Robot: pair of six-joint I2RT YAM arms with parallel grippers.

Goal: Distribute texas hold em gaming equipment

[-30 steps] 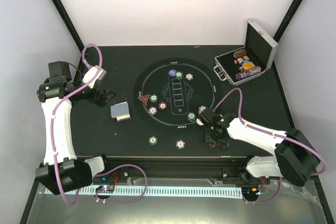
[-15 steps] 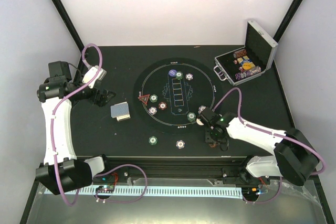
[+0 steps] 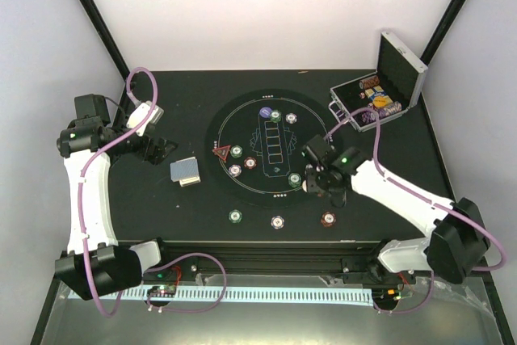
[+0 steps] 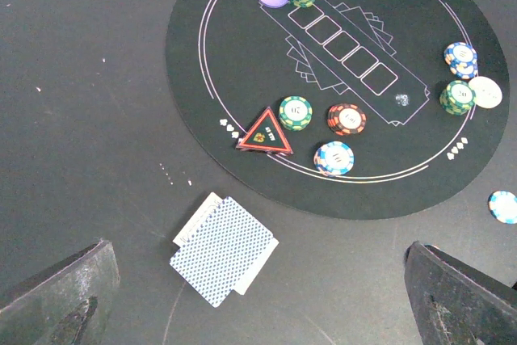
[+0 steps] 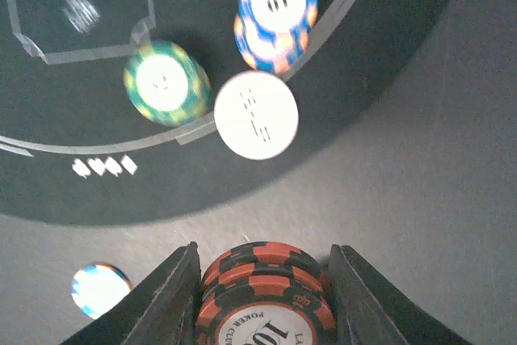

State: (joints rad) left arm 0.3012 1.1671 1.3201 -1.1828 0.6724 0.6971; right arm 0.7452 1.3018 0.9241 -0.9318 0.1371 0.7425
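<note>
Chips (image 3: 373, 103) in the open silver case (image 3: 401, 58); right gripper (image 5: 262, 254) clamped on red-brown chip stack (image 5: 265, 305), left gripper (image 4: 258, 254) apart.

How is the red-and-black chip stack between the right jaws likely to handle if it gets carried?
The red-and-black chip stack looks like several loose discs, so lower ones may slip out if the jaws pinch only some. Its thick, crisp-edged chips look rigid, not fragile. A dropped chip landing on edge would likely roll across the table.

Round black mat (image 3: 234, 123) on table (image 3: 186, 94), open silver case (image 3: 400, 62) far right
</note>
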